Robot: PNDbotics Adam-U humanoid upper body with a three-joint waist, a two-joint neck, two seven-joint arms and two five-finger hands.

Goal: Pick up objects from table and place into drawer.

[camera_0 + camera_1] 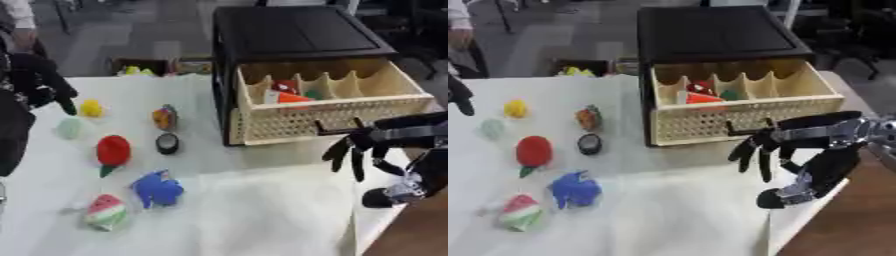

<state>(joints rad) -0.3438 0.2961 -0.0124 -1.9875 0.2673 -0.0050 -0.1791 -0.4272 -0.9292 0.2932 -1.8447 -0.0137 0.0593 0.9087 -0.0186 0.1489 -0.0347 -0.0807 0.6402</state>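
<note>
Right hand (765, 147) at open drawer (745, 117).
I see its fingers spread, hanging downward, holding nothing; left hand (48, 85) at 10 o'clock, fingers unclear.

Right robot hand (776, 142) fingers relaxed, pointing down, left robot hand (39, 80) hanging open

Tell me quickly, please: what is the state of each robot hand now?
Left robot hand: open, holding nothing, above the table's left side.
Right robot hand: open, fingers hanging down, empty, before the drawer.
</note>
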